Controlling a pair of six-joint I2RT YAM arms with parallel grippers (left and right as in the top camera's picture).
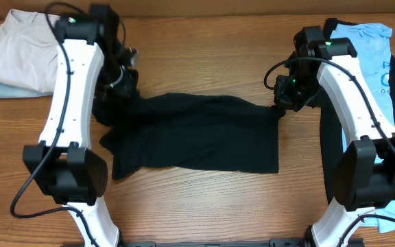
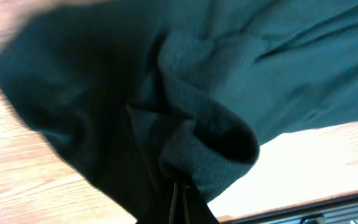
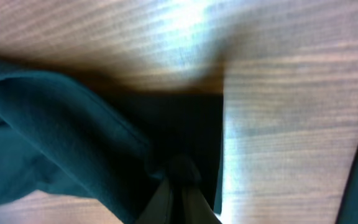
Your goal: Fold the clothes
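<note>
On the table (image 1: 204,48), mid-way between the arms, the black tee (image 1: 197,137) lies spread flat. The left gripper (image 1: 124,88) pinches bunched cloth at its far left corner, and the right gripper (image 1: 280,106) clamps the far right corner. A blue tee (image 1: 369,48) lies under the right arm.

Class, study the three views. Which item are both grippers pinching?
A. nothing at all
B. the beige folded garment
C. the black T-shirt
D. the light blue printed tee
C: each wrist view shows dark cloth clamped in its gripper. In the overhead view, the left gripper and right gripper sit at opposite ends of the far edge of the black T-shirt, which is spread mid-table.
</note>
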